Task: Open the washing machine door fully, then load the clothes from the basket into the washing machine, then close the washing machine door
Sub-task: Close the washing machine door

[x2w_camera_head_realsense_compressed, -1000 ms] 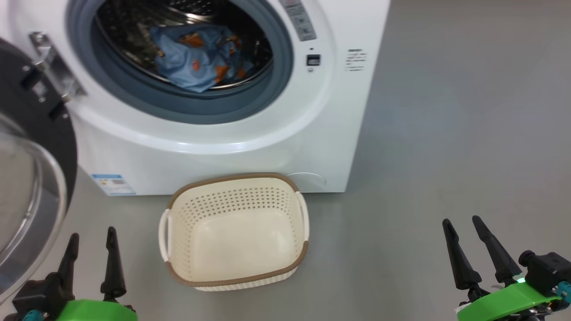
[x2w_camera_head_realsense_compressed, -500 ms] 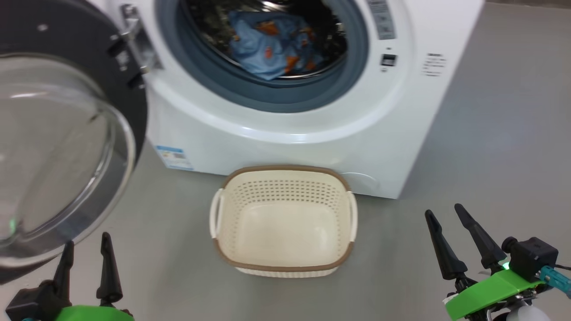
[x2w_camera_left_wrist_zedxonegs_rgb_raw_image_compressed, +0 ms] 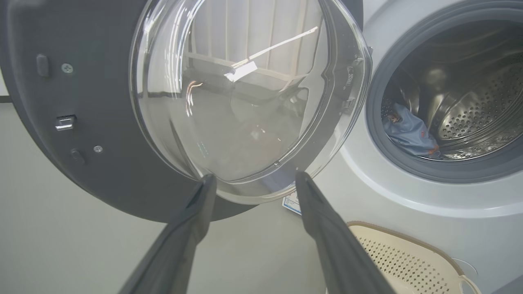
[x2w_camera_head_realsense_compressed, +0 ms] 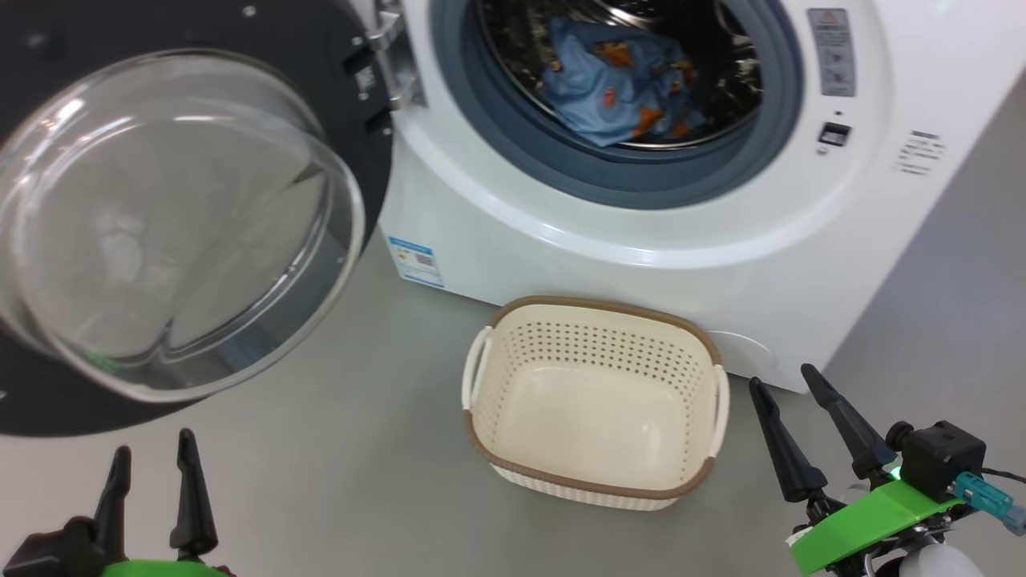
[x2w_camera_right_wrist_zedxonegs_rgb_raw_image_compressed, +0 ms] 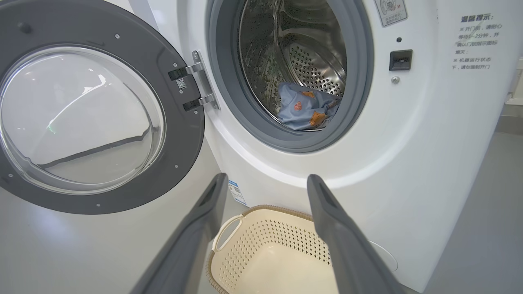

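Note:
The white washing machine [x2w_camera_head_realsense_compressed: 721, 232] [x2w_camera_right_wrist_zedxonegs_rgb_raw_image_compressed: 429, 143] has its door [x2w_camera_head_realsense_compressed: 168, 216] [x2w_camera_left_wrist_zedxonegs_rgb_raw_image_compressed: 245, 98] [x2w_camera_right_wrist_zedxonegs_rgb_raw_image_compressed: 86, 118] swung wide open to the left, glass bowl facing me. Light blue printed clothes [x2w_camera_head_realsense_compressed: 617, 88] [x2w_camera_right_wrist_zedxonegs_rgb_raw_image_compressed: 306, 108] [x2w_camera_left_wrist_zedxonegs_rgb_raw_image_compressed: 408, 132] lie inside the steel drum. The cream basket [x2w_camera_head_realsense_compressed: 597, 405] [x2w_camera_right_wrist_zedxonegs_rgb_raw_image_compressed: 273, 253] sits on the floor before the machine with nothing in it. My left gripper [x2w_camera_head_realsense_compressed: 152, 461] [x2w_camera_left_wrist_zedxonegs_rgb_raw_image_compressed: 253, 179] is open at the lower left, below the door's glass. My right gripper [x2w_camera_head_realsense_compressed: 785, 381] [x2w_camera_right_wrist_zedxonegs_rgb_raw_image_compressed: 265, 179] is open at the lower right, just right of the basket. Neither holds anything.
Grey floor [x2w_camera_head_realsense_compressed: 321, 481] spreads around the machine and basket. A blue label [x2w_camera_head_realsense_compressed: 415, 260] is on the machine's lower left corner. The door's hinge [x2w_camera_head_realsense_compressed: 385, 56] is at the opening's left side. The door latch slot [x2w_camera_head_realsense_compressed: 834, 134] is right of the opening.
The head camera has turned left, so the machine and basket have slid right in view and more of the open door shows. Both grippers stay open and low.

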Robot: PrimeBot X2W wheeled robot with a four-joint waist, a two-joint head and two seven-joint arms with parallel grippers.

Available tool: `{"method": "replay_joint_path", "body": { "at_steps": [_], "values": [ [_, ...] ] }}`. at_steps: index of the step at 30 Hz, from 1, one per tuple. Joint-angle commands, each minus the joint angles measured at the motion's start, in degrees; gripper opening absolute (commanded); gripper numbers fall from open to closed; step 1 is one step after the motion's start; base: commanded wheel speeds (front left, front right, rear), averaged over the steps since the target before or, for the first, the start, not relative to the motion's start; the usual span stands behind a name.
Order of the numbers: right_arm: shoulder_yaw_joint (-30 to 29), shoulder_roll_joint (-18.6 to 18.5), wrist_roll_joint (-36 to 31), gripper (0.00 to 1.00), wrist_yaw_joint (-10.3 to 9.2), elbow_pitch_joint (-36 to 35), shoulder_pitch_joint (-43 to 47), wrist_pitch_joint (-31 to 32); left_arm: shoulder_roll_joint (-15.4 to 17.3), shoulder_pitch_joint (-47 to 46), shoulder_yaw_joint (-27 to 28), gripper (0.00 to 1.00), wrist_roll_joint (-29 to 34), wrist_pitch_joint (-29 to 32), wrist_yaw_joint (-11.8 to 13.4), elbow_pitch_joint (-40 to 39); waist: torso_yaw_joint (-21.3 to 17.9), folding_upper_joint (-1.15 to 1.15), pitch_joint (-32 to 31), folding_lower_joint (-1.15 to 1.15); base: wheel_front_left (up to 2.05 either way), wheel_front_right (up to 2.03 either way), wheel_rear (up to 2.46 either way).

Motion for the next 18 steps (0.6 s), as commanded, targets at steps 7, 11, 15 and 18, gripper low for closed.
{"method": "replay_joint_path", "body": {
  "at_steps": [7, 11, 15, 18],
  "values": [
    [2.37, -1.3, 1.34, 1.0, 0.09, -0.82, -1.56, -0.27, 0.81, 0.44, 1.96, 1.0, -1.21, -0.32, 1.01, -2.02, 3.55, 0.0, -0.71, 0.0, 0.0, 0.0, 0.0],
    [2.67, -1.48, 1.46, 1.0, 0.09, -0.72, -1.51, -0.27, 0.81, 0.84, 1.85, 1.0, -1.43, -0.32, 1.24, -2.26, 4.4, 0.0, -0.95, 0.0, 0.0, 0.0, 0.0],
    [3.01, -1.4, 1.51, 1.0, 0.09, -0.66, -1.5, -0.27, 0.81, 1.3, 1.7, 1.0, -1.55, -0.32, 1.4, -2.48, 5.02, 0.0, -1.17, 0.0, 0.0, 0.0, 0.0],
    [3.21, -1.36, 1.55, 1.0, 0.09, -0.66, -1.49, -0.27, 0.81, 1.53, 1.54, 1.0, -1.63, -0.32, 1.49, -2.59, 5.3, 0.0, -1.17, 0.0, 0.0, 0.0, 0.0]
  ]
}}
